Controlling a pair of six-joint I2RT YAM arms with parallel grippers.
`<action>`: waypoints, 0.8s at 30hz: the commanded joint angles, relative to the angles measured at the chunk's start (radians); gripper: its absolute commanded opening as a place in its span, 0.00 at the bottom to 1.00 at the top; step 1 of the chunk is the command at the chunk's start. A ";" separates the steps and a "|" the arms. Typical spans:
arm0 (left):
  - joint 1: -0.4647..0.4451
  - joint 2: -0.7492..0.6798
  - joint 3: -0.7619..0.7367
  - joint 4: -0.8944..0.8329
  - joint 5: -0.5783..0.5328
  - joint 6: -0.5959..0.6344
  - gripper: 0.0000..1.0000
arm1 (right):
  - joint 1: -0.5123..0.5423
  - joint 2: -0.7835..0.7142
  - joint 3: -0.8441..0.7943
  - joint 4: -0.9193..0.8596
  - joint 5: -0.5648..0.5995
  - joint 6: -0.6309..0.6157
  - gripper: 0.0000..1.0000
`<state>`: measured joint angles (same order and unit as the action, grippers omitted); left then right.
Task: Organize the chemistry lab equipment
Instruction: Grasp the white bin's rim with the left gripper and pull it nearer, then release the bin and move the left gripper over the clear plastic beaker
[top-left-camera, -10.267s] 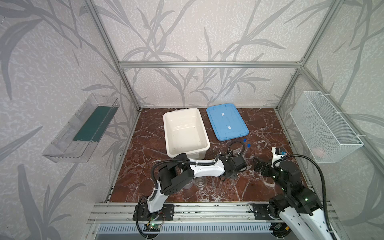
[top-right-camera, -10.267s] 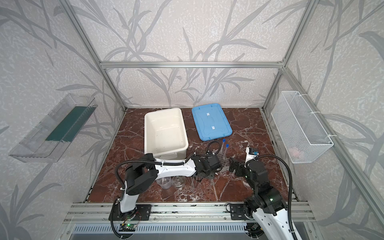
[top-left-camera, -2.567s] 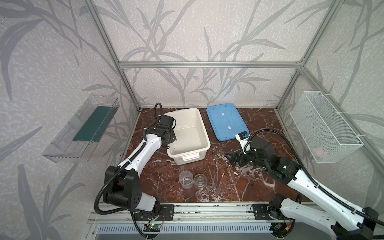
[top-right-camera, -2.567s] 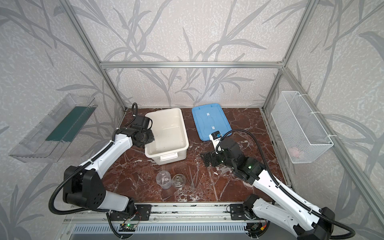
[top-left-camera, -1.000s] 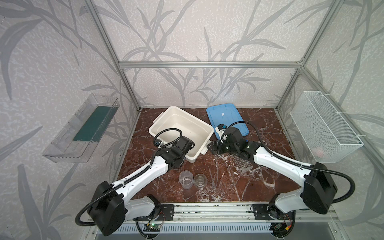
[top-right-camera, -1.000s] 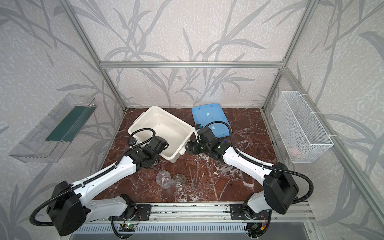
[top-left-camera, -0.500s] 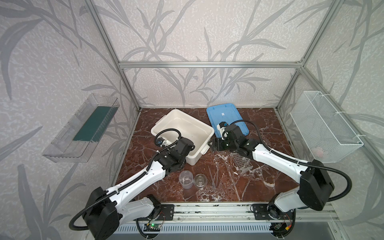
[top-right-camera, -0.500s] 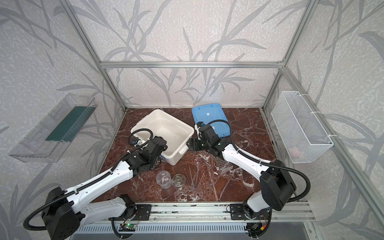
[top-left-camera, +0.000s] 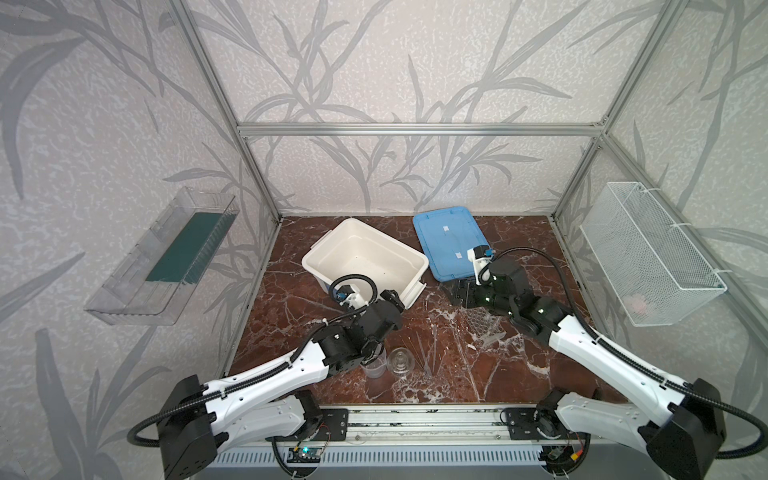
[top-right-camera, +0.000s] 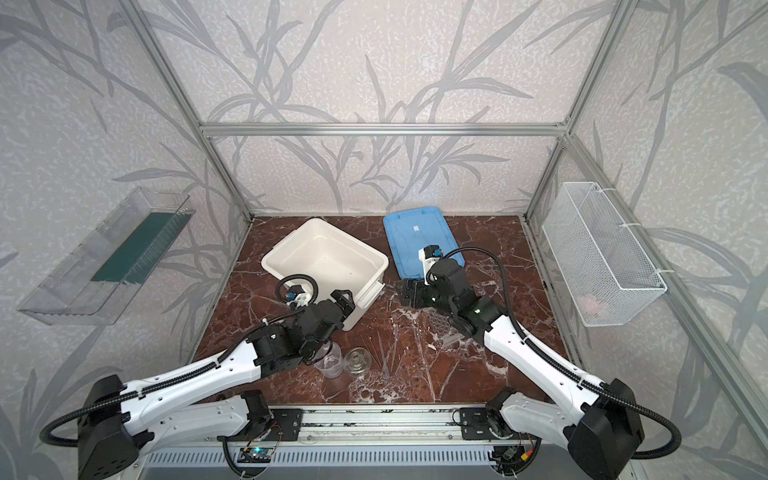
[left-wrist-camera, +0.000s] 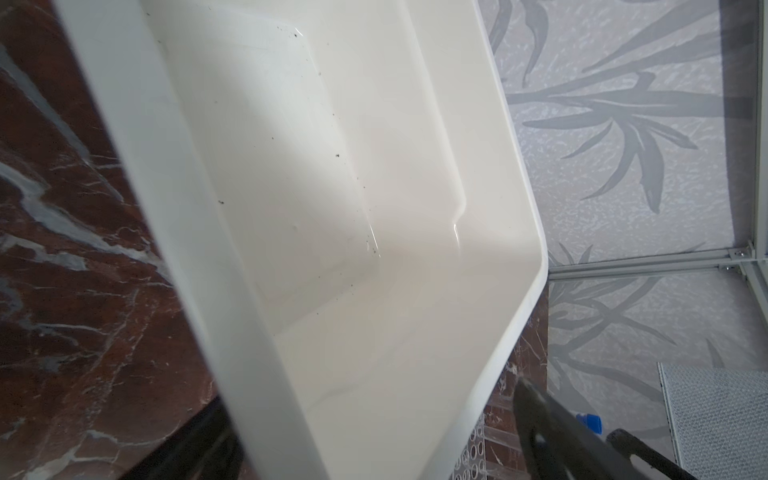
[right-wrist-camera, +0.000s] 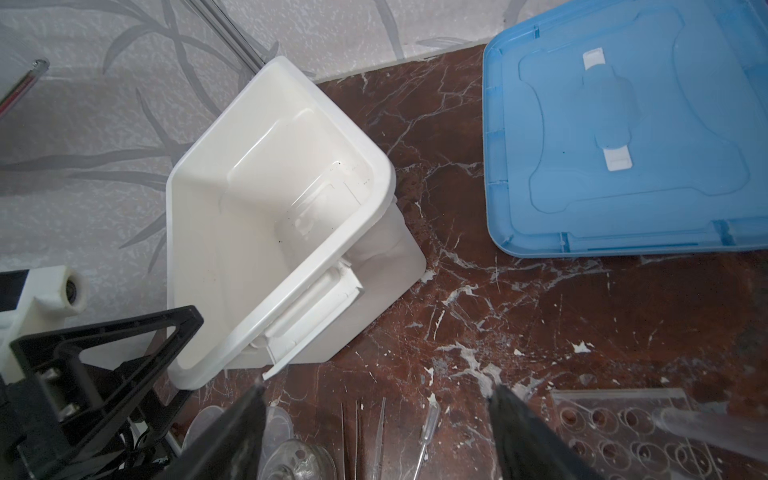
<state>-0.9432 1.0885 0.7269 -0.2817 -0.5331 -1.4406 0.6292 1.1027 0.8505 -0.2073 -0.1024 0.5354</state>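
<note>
Skewed white tub (top-left-camera: 415, 255) diagonal since seconds ago; let go, left gripper (top-left-camera: 392, 300) spread wide at its corner, right gripper (top-left-camera: 457, 293) wide, empty. Should pinch clear beaker (top-left-camera: 376, 370), near marble table's (top-left-camera: 519, 374) front edge, at rim: light, slick, fragile.

- White tub (top-left-camera: 365, 257) sits open on the table, turned askew, with a few dark specks (left-wrist-camera: 336, 156) on its floor.
- Blue lid (top-left-camera: 446, 241) lies flat just beside the tub near the back wall, apart from it, with two small white tabs on top.
- Brown marble table (top-left-camera: 291, 316) has white veins.
- White wire basket (top-left-camera: 648, 257) hangs on one side wall, with something pale pink (top-left-camera: 638, 305) inside.
- Clear shelf (top-left-camera: 137, 286) on the opposite wall holds a dark green strip (top-left-camera: 187, 249).
- Leaf-patterned walls sit in a metal frame (top-left-camera: 415, 129).
</note>
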 joint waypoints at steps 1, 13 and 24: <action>-0.011 0.066 0.049 0.093 0.021 0.064 0.97 | 0.000 -0.050 -0.026 -0.028 0.040 0.007 0.83; -0.021 0.318 0.222 0.209 0.048 0.234 0.97 | 0.000 -0.185 -0.088 -0.104 0.087 -0.010 0.83; -0.022 0.212 0.270 0.259 0.234 0.576 0.99 | 0.000 -0.264 -0.109 -0.177 0.103 -0.022 0.86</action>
<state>-0.9661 1.3888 0.9325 -0.0319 -0.3737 -1.0767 0.6292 0.8566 0.7326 -0.3454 -0.0151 0.5297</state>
